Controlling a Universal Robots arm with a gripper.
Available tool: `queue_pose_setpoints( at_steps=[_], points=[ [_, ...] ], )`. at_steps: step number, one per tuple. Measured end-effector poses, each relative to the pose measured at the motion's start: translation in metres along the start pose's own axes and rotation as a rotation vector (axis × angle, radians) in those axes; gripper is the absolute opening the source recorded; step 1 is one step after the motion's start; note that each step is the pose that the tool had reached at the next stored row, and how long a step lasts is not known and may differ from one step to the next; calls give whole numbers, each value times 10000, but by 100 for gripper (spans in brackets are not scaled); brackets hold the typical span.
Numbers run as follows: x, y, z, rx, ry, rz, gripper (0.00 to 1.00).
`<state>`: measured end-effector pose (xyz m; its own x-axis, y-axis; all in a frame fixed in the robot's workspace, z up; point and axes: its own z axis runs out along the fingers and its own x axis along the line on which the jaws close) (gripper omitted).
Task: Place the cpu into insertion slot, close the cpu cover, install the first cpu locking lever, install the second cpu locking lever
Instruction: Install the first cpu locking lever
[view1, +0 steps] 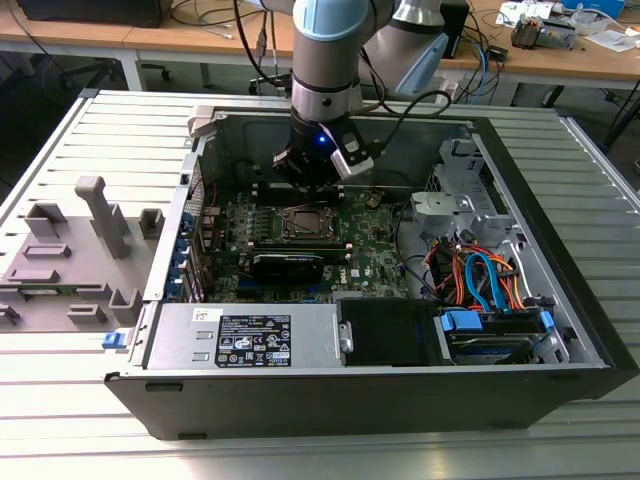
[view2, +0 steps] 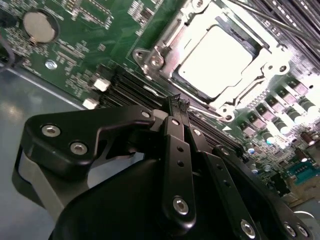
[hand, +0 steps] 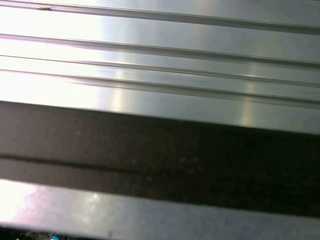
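Note:
The cpu (view2: 216, 61) lies flat in the insertion slot (view1: 303, 222) on the green board, its silver top lit brightly. The cpu cover (view2: 165, 46), a silver frame, lies down around the chip. Thin metal rods run past the socket's far side; I cannot tell whether they are latched. My gripper (view2: 178, 104) hovers a little to one side of the socket, over the black memory slots, with its black fingers (view2: 179, 150) pressed together and nothing between them. In the exterior view the gripper (view1: 305, 180) hangs just behind the socket, inside the open computer case.
A black expansion card (view1: 288, 262) lies in front of the socket. The power supply (view1: 250, 335) and drive bay with coloured cables (view1: 480, 285) fill the case's front and right. A grey fixture (view1: 70, 250) stands on the ribbed table. A coin battery (view2: 39, 26) sits on the board.

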<state>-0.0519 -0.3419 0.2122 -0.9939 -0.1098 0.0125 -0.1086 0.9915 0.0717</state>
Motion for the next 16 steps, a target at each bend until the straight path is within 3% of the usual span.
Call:
queue_pose_setpoints(
  at_steps=[16],
  points=[
    [-48, -27, 80, -6, 24, 0, 11]
  ],
)
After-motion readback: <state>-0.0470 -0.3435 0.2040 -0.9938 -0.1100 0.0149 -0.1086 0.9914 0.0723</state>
